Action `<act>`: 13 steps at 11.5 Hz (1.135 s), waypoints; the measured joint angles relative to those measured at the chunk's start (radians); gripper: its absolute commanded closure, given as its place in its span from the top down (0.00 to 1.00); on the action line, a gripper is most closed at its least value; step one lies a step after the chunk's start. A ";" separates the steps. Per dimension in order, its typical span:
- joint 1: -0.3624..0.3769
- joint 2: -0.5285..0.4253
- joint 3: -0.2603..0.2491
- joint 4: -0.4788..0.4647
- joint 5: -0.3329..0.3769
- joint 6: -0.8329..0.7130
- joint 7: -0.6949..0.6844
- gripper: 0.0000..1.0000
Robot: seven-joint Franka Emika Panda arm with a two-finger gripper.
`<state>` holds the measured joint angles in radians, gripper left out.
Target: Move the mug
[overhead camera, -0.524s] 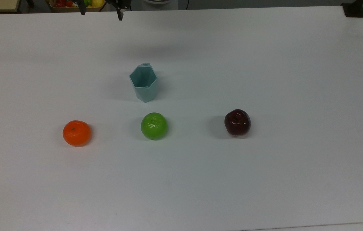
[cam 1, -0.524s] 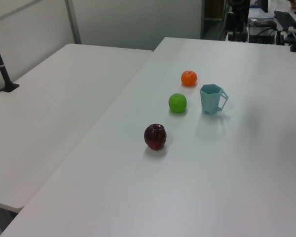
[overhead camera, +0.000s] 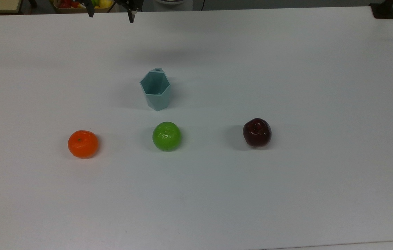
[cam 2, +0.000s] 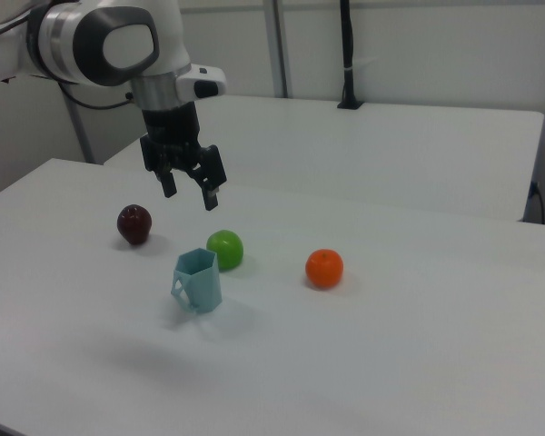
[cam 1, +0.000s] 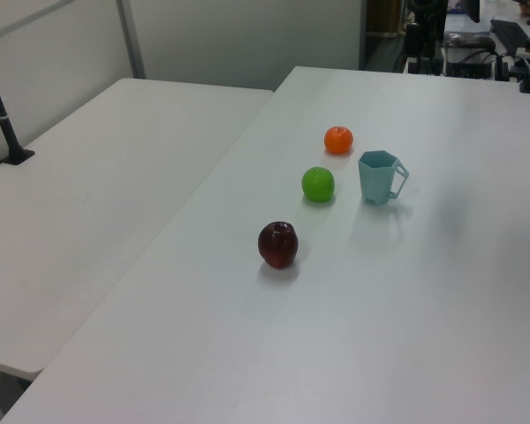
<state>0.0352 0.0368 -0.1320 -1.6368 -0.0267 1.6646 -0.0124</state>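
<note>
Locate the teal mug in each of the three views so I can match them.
Top view: the mug stands above centre, just above the green apple.
Left view: the mug stands right of centre, at the green apple's right.
Right view: the mug stands left of centre, below the open pincer.
Shared landmark: the green apple beside it.

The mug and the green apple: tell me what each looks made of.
The mug looks like matte ceramic or moulded plastic: flat pale teal facets, crisp edges, no glare. The green apple looks like glossy plastic or wax, given its bright highlights and uniform colour; a real waxed fruit can't be ruled out.
</note>
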 measured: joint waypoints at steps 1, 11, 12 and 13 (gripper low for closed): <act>0.003 0.005 0.000 -0.001 0.000 0.000 0.000 1.00; 0.104 0.081 0.028 -0.219 -0.003 0.184 -0.001 1.00; 0.115 0.086 0.029 -0.263 -0.003 0.228 -0.001 0.96; 0.124 0.089 0.029 -0.307 -0.003 0.278 -0.001 0.92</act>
<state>0.1592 0.1254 -0.1031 -1.9438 -0.0294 1.9421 -0.0129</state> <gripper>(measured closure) 0.004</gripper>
